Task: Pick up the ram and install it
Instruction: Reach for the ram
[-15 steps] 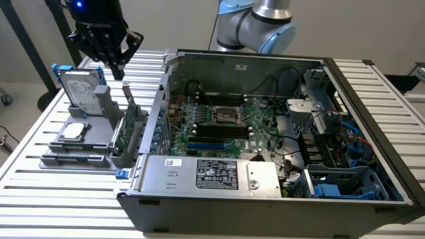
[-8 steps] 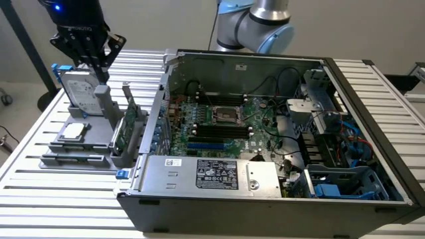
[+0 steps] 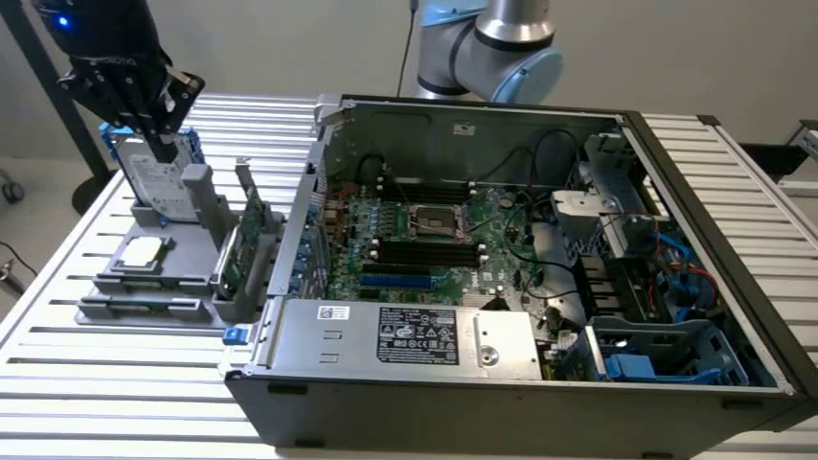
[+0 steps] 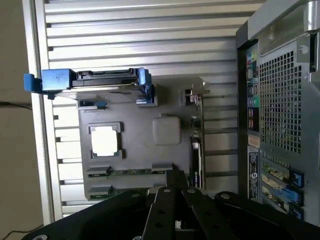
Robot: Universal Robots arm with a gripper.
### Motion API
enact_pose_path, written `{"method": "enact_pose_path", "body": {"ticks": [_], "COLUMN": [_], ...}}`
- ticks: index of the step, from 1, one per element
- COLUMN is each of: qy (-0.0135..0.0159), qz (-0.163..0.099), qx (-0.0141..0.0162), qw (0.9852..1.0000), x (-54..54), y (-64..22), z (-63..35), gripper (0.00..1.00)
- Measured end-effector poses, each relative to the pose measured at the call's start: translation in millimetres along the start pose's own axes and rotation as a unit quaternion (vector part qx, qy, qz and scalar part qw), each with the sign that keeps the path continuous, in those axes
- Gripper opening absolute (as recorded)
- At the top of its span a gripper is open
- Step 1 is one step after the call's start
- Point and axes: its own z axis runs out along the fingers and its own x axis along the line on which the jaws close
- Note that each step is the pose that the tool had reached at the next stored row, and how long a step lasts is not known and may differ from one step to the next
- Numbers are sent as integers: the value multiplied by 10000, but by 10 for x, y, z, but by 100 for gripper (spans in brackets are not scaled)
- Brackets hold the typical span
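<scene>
— Surface, room?
— Silver slatted metal table [image 3: 128,383], pale wall [image 3: 282,48] behind, open black computer case [image 3: 511,412] alongside.
— Long, thin dark green ram [image 4: 130,173]?
— Slotted in grey plastic holder [image 4: 132,145], below black gripper [image 3: 167,155], untouched. Long axis across exterior view's left-right.
— Grip?
— Pressed together, pinching nothing.

Silver arm [image 3: 505,43], pale-blue caps; black jaws, perhaps blue-lit.

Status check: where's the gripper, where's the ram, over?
Gripper shut, nothing held, over the grey holder. Ram lying in the grey holder, untouched. Expansion card standing beside it.
</scene>
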Motion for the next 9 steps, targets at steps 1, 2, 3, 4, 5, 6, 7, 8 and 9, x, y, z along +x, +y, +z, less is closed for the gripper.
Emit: {"method": "enact_pose_path", "body": {"ticks": [1, 2, 3, 4, 5, 6, 7, 8, 9], "qy": [1, 3, 4, 7, 8, 10, 12, 14, 16], "qz": [0, 0, 0, 0, 0, 0, 0, 0, 0], "qx": [3, 7, 10, 13, 17, 20, 24, 28, 31], "qw": [10000, 10000, 10000, 10000, 10000, 10000, 10000, 10000, 10000], "x": [45, 90, 135, 180, 225, 274, 318, 363, 408], "y": [-3, -7, -10, -13, -17, -21, -24, -27, -31], "z": [8, 16, 24, 31, 39, 47, 55, 62, 70], "gripper": [11, 11, 11, 11, 11, 11, 11, 11, 11]}}
